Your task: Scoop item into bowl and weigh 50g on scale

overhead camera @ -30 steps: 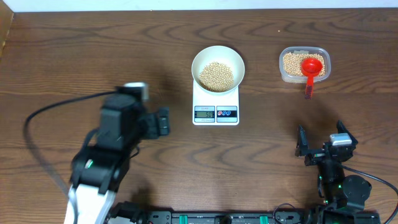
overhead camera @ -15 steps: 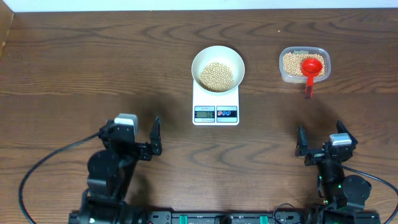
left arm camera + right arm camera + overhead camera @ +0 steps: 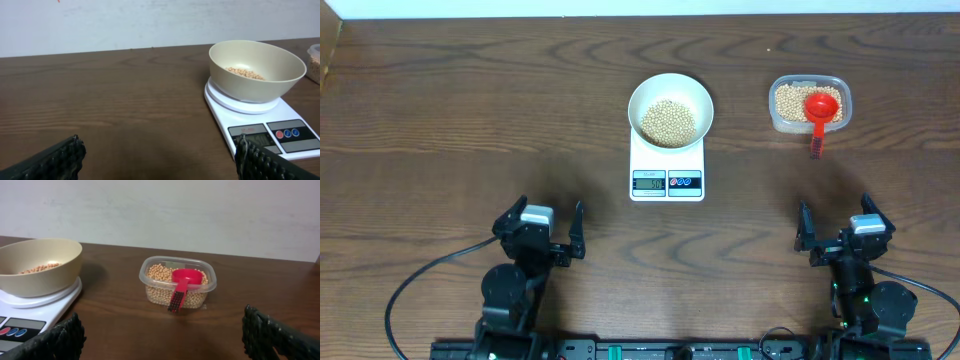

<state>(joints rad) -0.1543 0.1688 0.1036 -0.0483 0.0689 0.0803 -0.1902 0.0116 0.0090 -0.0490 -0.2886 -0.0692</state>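
Note:
The white bowl [image 3: 670, 108] stands on the white scale [image 3: 667, 170] at the table's middle, with a pile of tan beans [image 3: 667, 121] in it. The bowl [image 3: 256, 69] and scale [image 3: 260, 125] show at right in the left wrist view, and the bowl [image 3: 35, 265] at left in the right wrist view. My left gripper [image 3: 542, 232] is open and empty near the front edge, left of the scale. My right gripper [image 3: 838, 232] is open and empty at the front right.
A clear plastic tub [image 3: 809, 103] of beans stands at the back right, with a red scoop [image 3: 820, 108] resting in it, handle toward the front. It also shows in the right wrist view [image 3: 178, 282].
My left arm has pulled back from beside the scale to the front edge, its gripper open throughout. The right arm, bowl and scoop have not moved.

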